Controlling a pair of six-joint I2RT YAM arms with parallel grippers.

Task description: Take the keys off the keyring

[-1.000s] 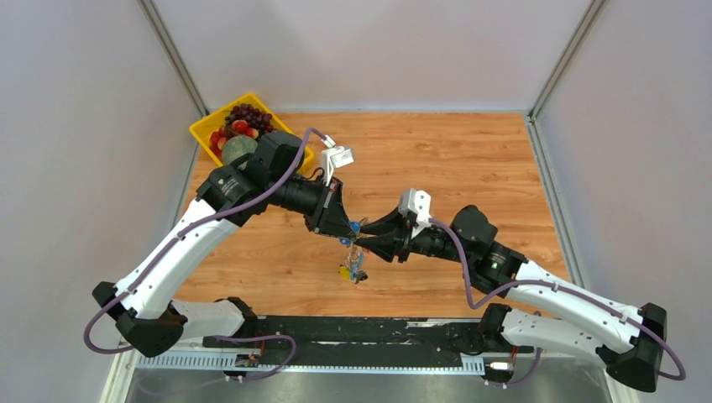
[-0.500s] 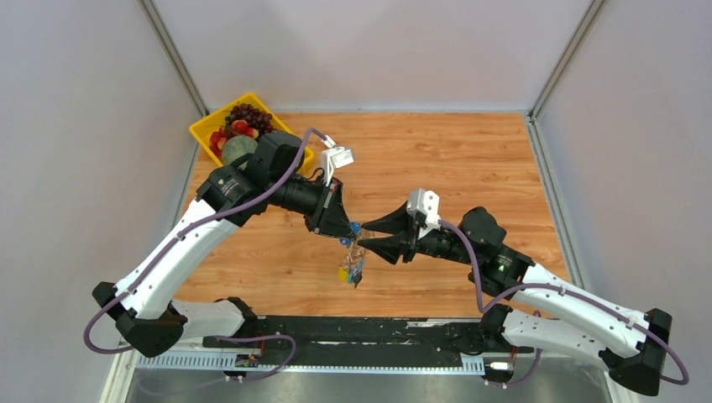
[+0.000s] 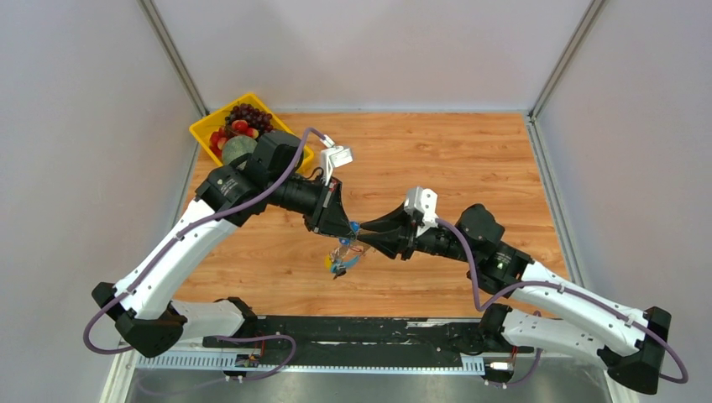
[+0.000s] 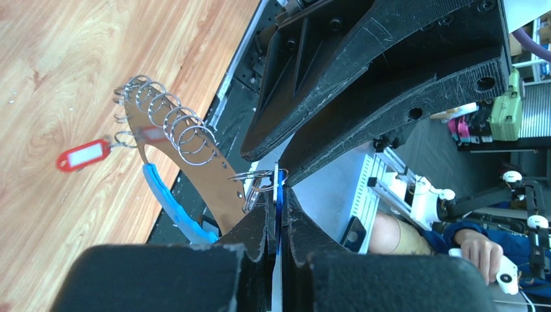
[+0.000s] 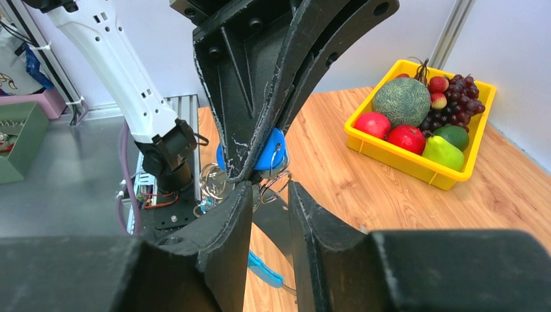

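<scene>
My left gripper meets my right gripper above the table; keyring and keys hang beneath, tray back-left.

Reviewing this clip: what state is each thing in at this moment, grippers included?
left gripper, shut on the blue key head.
right gripper, jaws slightly apart either side of a small metal ring; grip unclear.
keyring, hanging in the air from the left gripper.
red-tagged key, attached, dangling from its ring.
yellow tray, filled with fruit.
</scene>
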